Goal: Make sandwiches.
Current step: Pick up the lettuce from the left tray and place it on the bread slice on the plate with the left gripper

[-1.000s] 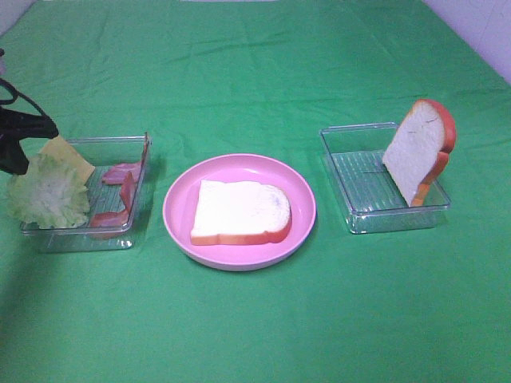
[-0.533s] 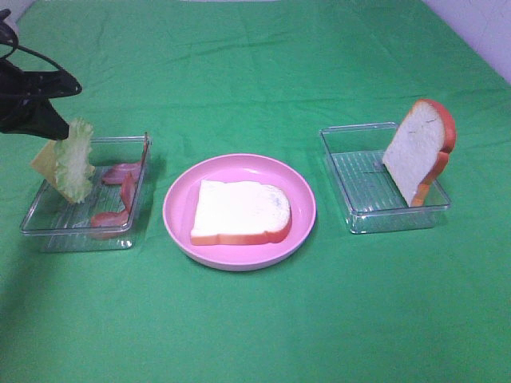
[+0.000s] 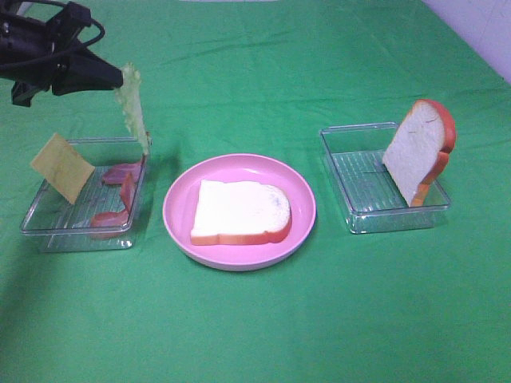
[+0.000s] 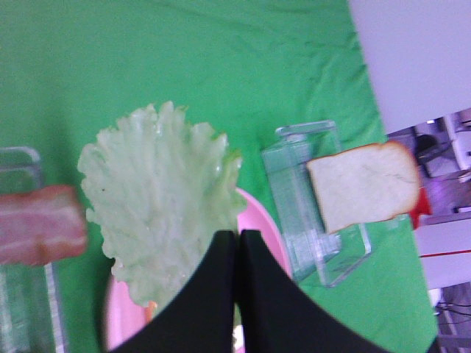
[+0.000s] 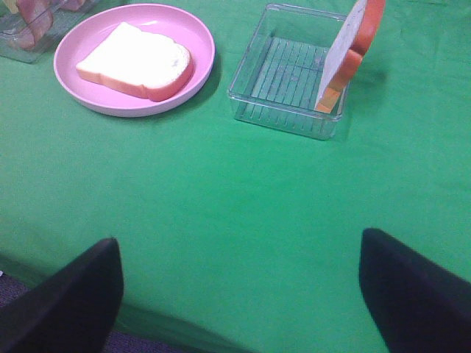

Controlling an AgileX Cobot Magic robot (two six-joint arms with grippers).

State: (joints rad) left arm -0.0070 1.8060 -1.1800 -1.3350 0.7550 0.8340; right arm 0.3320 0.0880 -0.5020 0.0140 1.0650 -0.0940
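My left gripper [image 3: 120, 77] is shut on the edge of a pale green frilly lettuce leaf [image 3: 133, 109], which hangs in the air above the far right corner of the left tray [image 3: 48, 231]. The left wrist view shows the lettuce [image 4: 158, 220] pinched between the black fingertips [image 4: 221, 257]. A yellow cheese square [image 3: 62, 166] leans in that tray beside reddish-pink bacon strips [image 3: 120, 175]. One bread slice [image 3: 239, 211] lies flat on the pink plate [image 3: 177, 191]. A second bread slice [image 3: 419, 148] stands leaning in the right tray [image 3: 355, 179]. My right gripper [image 5: 239, 243] is open, high over the near cloth.
A green cloth [image 3: 255, 319] covers the table. The plate sits between the two clear trays. In the right wrist view the plate [image 5: 202, 37] and the right tray [image 5: 283, 81] lie ahead of the open fingers.
My left gripper has lifted the lettuce out of the left tray, up and to the right. The cheese that lay behind it now shows leaning in the tray.
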